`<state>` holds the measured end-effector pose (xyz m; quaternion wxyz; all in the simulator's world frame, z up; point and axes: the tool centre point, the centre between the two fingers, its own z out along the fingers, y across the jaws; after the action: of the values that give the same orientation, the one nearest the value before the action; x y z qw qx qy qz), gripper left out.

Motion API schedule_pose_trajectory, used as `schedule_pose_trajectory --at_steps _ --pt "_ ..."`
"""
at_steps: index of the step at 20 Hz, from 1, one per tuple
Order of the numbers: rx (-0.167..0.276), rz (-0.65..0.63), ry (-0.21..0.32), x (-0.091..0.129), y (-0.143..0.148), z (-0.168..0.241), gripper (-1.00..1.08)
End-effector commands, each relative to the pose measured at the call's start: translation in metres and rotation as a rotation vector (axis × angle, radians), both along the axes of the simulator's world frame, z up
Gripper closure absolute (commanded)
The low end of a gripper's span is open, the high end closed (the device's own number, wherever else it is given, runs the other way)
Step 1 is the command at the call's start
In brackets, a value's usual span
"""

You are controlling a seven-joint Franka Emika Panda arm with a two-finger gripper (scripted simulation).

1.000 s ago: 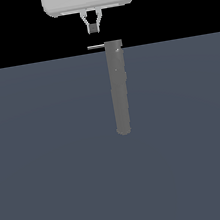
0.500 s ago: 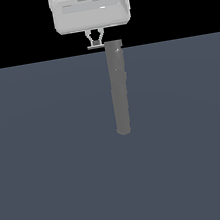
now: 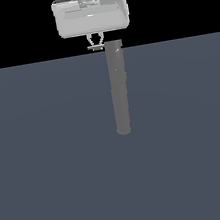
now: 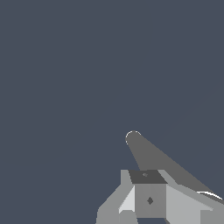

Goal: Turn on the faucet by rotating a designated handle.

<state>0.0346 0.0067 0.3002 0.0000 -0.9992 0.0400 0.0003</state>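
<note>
The faucet (image 3: 118, 88) is a long grey cylinder standing upright on the dark grey floor, its rounded end down at the floor. The handle (image 3: 94, 47) is a thin light rod sticking out from its top end toward the exterior view's left. My gripper (image 3: 95, 42) hangs right above the handle. Its small fingers are drawn together in a V, with the tips at the rod. In the wrist view the faucet (image 4: 151, 155) runs away from my fingers (image 4: 149, 199). I cannot make out the handle there.
The dark grey floor (image 3: 50, 167) spreads flat around the faucet on all sides. Above its far edge the background is black. No other objects show.
My gripper has come down toward the handle, and more of the hand and wrist show at the top. The faucet and handle look unmoved.
</note>
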Motion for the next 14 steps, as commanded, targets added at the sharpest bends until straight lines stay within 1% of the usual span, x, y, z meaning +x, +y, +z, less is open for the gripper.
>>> schedule_pose_trajectory --at_steps 1,2,14 --pt "0.000 0.000 -0.001 0.001 0.000 0.000 1.08" --pt "0.000 0.000 -0.001 0.000 0.000 0.000 1.08" --pt "0.000 0.000 -0.001 -0.036 0.014 0.000 1.08"
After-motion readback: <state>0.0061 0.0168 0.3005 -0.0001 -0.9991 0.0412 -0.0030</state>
